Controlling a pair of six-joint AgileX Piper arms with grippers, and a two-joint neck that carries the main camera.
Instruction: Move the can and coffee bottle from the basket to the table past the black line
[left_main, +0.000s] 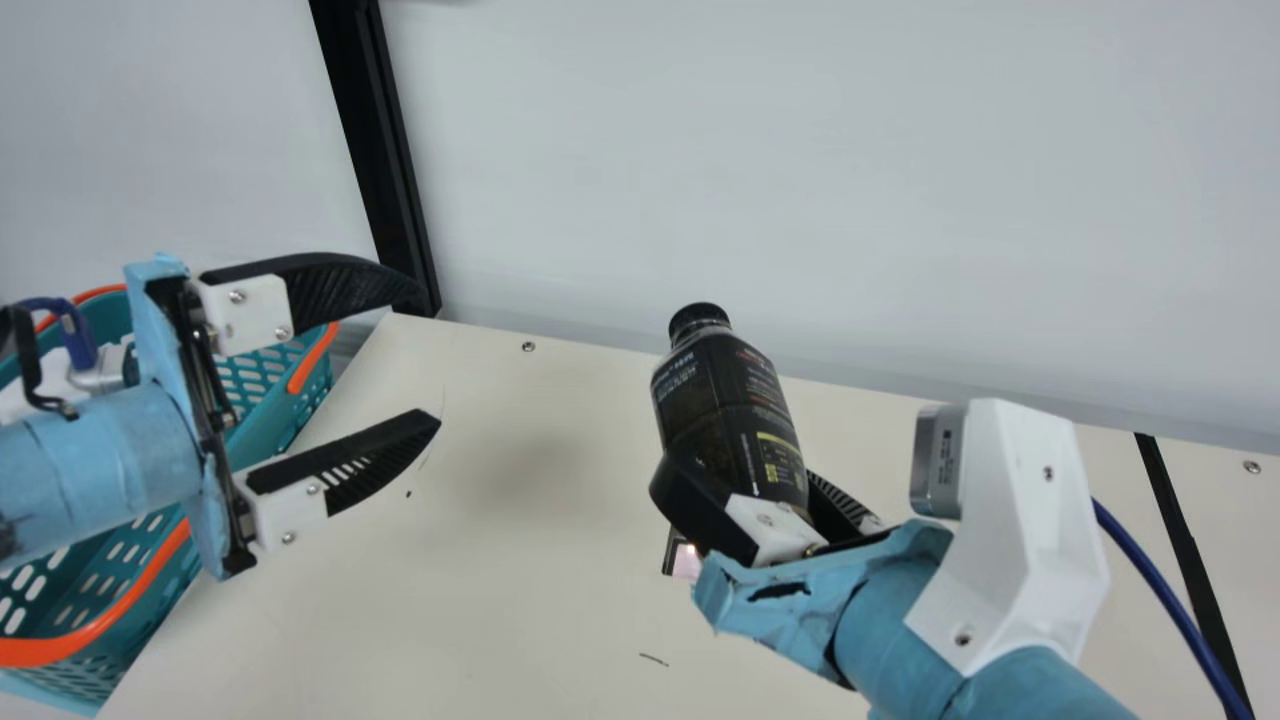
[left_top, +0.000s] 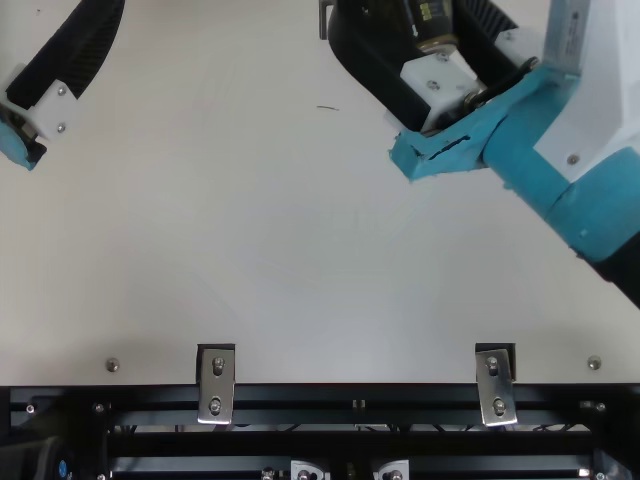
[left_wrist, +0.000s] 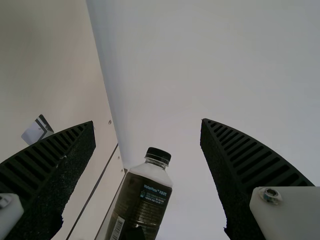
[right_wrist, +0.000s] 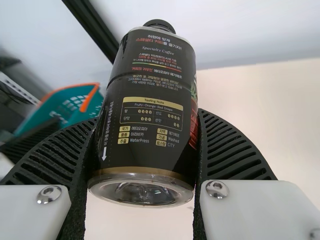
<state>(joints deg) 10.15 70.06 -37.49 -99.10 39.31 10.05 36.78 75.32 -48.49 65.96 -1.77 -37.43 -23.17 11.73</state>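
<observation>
Table (left_main: 500, 600) takes up most of our workspace, with the teal basket (left_main: 290, 410) at its left edge and the black line (left_main: 1185, 545) crossing at right. Our left gripper (left_main: 430, 355) is spread wide beside the basket; our right gripper (left_main: 740, 480) clamps the coffee bottle (left_main: 725, 405) low, cap up and tilted, above the table between basket and line.

The coffee bottle (left_main: 725, 400) is black, with a black cap and a small yellow patch. It is in the middle of the frame, held up in the right end effector (left_main: 740, 485), with its top tipped to the upper left. The blue-green basket (left_main: 265, 385) has holes and orange handles, at the left. The black line (left_main: 1188, 560) runs down the surface (left_main: 500, 600) at the lower right.
</observation>
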